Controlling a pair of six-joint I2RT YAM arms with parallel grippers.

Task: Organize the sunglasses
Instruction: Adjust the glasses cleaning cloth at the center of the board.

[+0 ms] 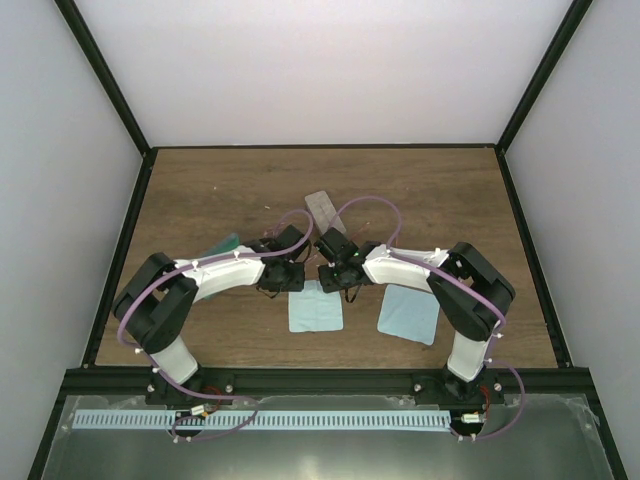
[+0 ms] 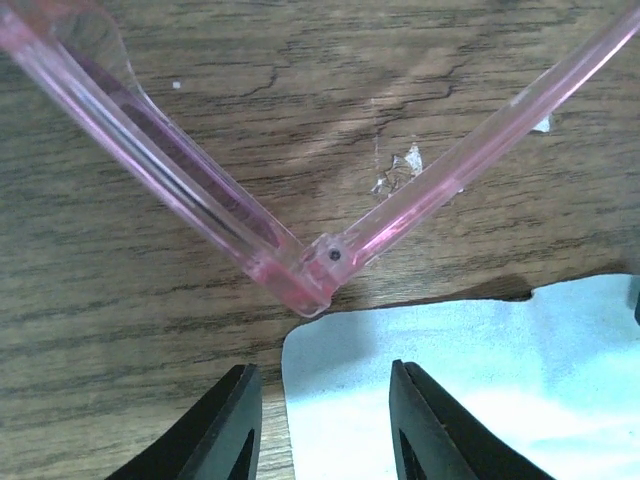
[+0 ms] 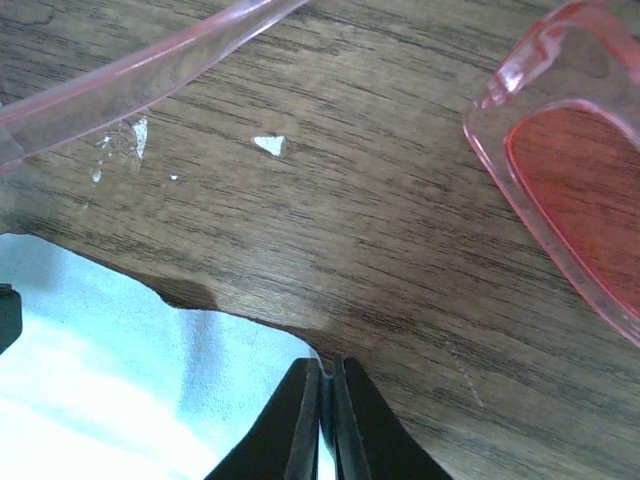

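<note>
The left claw (image 2: 322,372) hangs spread over the light-blue square cloth (image 2: 470,370). The right claw (image 3: 322,368), pressed together, seems to pinch that cloth's edge. Just beyond, mid brown wooden counter (image 1: 420,190), lie the translucent pink plastic sunglasses (image 2: 320,265), one arm unfolded. The left claw would likely do best closing squarely on the hinge corner, clear of the cloth.

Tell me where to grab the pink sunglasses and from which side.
Probably grip the slender temple arm of the sunglasses just past the hinge, coming from the left end effector's side over the cloth: the arm is unfolded, thin enough for open jaws, and the hinge points at them.
</note>
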